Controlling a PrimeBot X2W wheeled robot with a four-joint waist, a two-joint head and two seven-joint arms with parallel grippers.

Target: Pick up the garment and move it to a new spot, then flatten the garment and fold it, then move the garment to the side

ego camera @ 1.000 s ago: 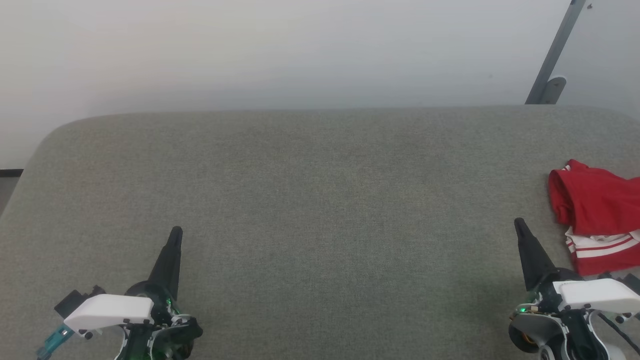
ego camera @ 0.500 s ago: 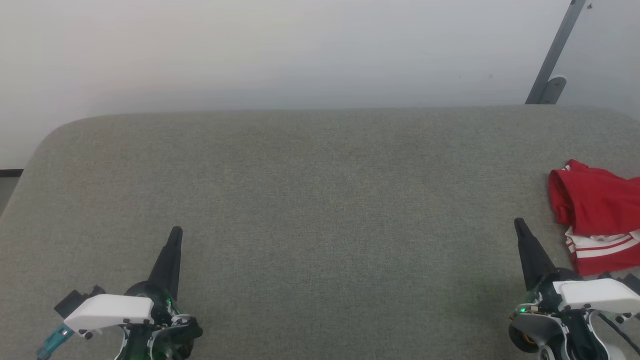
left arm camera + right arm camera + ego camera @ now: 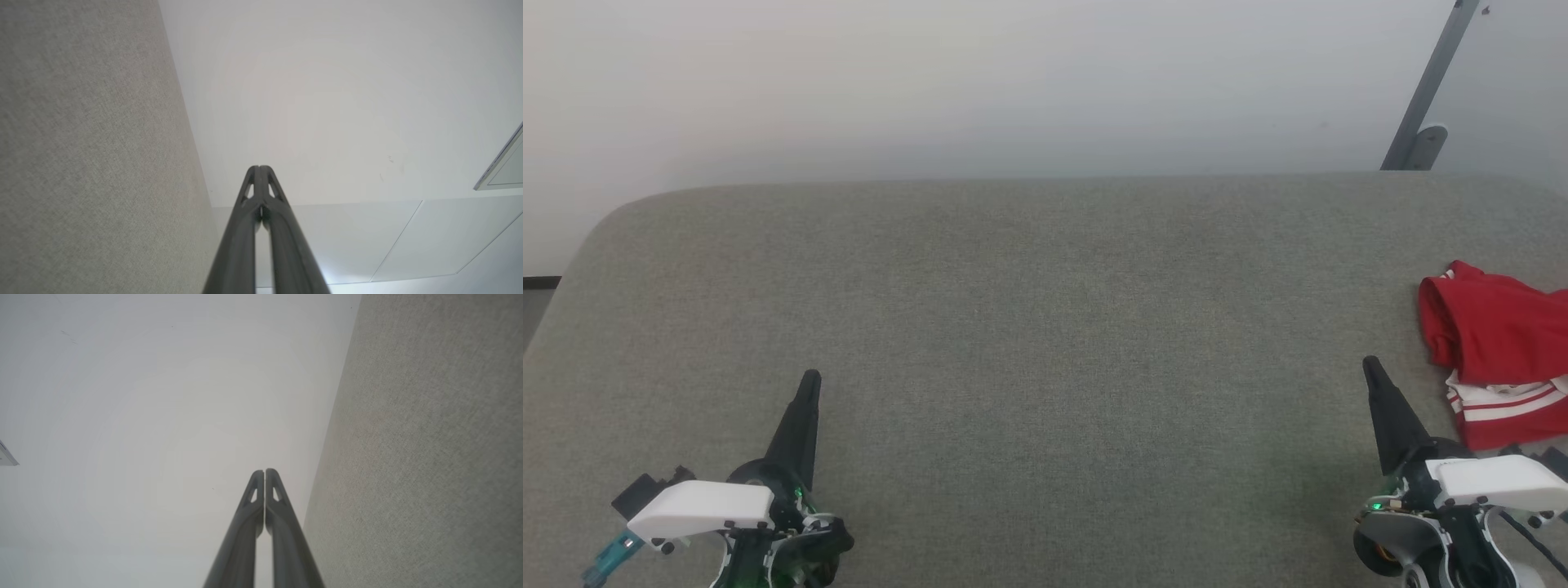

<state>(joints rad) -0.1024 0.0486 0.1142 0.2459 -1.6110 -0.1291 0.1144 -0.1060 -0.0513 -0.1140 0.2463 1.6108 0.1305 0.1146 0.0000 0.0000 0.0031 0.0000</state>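
Note:
The garment (image 3: 1499, 351) is a bright red shirt with white, red-striped trim, lying folded at the right edge of the grey fabric surface (image 3: 1045, 327) and cut off by the frame. My right gripper (image 3: 1369, 362) is shut and empty, its tip just left of the garment and apart from it. At the lower left my left gripper (image 3: 810, 376) is also shut and empty, far from the garment. In the wrist views the left gripper (image 3: 259, 167) and the right gripper (image 3: 264, 471) each show their two fingers pressed together, pointing past the surface's edge at a white wall.
A plain white wall (image 3: 980, 82) stands behind the surface's rounded far edge. A grey metal bar with a bracket (image 3: 1425, 98) leans at the top right. The surface's left corner curves off near a dark strip of floor (image 3: 539, 282).

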